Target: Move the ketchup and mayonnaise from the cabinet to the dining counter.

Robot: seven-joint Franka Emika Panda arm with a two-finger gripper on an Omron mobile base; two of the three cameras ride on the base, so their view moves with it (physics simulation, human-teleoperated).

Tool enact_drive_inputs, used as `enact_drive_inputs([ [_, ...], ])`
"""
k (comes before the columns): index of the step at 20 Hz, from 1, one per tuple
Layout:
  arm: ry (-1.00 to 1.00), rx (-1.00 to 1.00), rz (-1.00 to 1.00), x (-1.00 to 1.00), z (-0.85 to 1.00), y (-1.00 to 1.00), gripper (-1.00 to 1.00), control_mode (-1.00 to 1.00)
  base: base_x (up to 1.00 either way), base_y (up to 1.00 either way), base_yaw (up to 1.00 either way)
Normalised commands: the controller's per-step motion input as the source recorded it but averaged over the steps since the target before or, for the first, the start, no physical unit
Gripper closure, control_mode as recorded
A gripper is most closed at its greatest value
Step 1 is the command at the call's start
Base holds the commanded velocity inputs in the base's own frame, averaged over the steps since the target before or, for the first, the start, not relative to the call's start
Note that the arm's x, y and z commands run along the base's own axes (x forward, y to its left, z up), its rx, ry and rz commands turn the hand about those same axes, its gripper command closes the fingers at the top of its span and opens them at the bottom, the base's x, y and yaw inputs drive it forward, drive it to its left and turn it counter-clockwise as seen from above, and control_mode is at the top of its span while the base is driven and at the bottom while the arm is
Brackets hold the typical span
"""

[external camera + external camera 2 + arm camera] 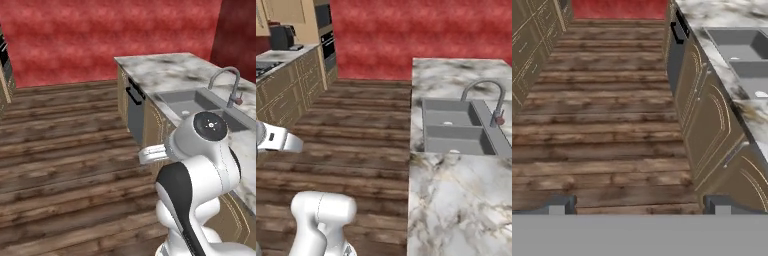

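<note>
Both fingertips stand wide apart, empty, over floor; dining counter lies to gripper's right.

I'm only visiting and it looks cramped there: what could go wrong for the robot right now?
1. The arm's elbow sits close beside the dining counter, so a wide swing or turn might clip its edge.
2. The sink and faucet take up counter space; a bottle set too near could tip in.
3. The gripper is open with nothing between its fingers.
</note>
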Motion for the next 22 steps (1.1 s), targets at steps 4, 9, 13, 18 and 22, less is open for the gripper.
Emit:
enact_drive_inputs([
  [4,0.00,0.00,0.00,0.00,0.00,0.00,-1.00,1.00,0.92,0.27,-0.12],
  [9,0.00,0.00,0.00,0.00,0.00,0.00,-1.00,1.00,0.89,0.40,-0.03],
  [13,0.00,0.00,0.00,0.00,0.00,0.00,-1.00,1.00,0.87,0.52,0.00],
  [18,0.00,0.00,0.00,0.00,0.00,0.00,-1.00,1.00,0.86,0.48,0.03],
  [22,0.00,0.00,0.00,0.00,0.00,0.00,-1.00,1.00,0.93,0.42,0.01],
])
